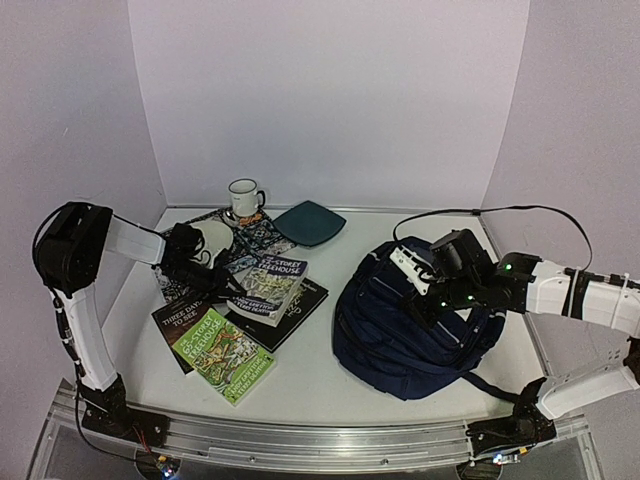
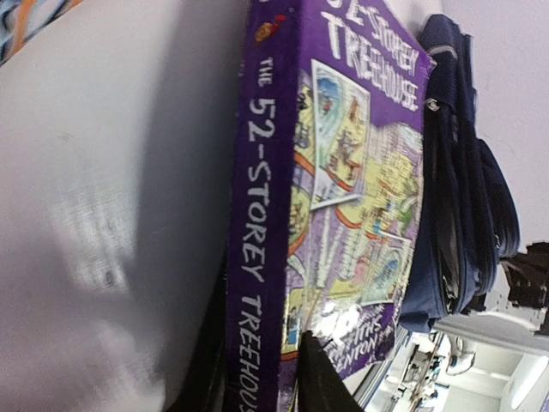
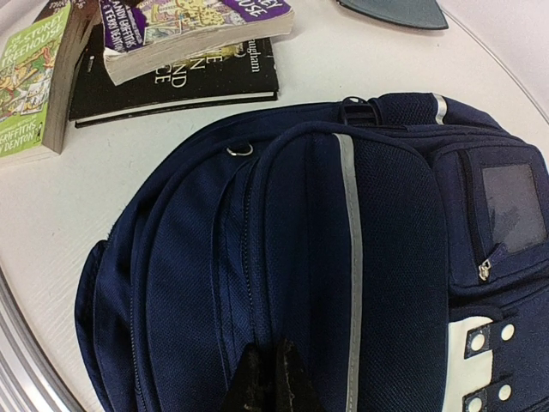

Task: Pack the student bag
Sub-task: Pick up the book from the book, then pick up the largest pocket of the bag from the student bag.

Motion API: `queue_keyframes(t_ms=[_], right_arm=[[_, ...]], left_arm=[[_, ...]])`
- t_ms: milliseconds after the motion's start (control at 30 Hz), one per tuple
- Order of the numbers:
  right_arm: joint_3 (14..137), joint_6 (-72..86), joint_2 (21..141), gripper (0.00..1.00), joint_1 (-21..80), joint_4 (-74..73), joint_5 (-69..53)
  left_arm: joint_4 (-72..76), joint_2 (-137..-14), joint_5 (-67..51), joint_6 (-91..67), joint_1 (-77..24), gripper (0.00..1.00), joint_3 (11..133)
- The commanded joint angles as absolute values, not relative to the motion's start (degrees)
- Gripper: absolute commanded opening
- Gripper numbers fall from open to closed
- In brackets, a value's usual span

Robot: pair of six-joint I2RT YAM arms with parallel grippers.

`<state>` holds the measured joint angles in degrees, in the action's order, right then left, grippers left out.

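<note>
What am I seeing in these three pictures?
A left arm and a right arm of a robot stand on a table, each ending in a two-finger gripper. One picture looks down from above; the others come from cameras on the wrists. On the table lie a navy backpack, a pile of books, a mug and a teal plate. The left gripper pinches the purple book by its spine. The right gripper is shut, low over the backpack; whether it holds fabric I cannot tell.

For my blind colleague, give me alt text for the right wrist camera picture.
A navy-blue student bag with a thin white stripe fills most of the frame, lying on a white table. The shut right pincer shows at the bottom edge; books lie top left.
</note>
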<state>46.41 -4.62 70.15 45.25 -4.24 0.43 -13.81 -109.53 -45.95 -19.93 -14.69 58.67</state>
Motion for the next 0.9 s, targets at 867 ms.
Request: queue_keyframes(t_ms=[867], right_arm=[[53.4,1.7,70.4,0.00,44.6,-2.3,4.1]], left_arm=[[-7.9,-77.8,-47.4,-35.6,-16.4,0.00,53.0]])
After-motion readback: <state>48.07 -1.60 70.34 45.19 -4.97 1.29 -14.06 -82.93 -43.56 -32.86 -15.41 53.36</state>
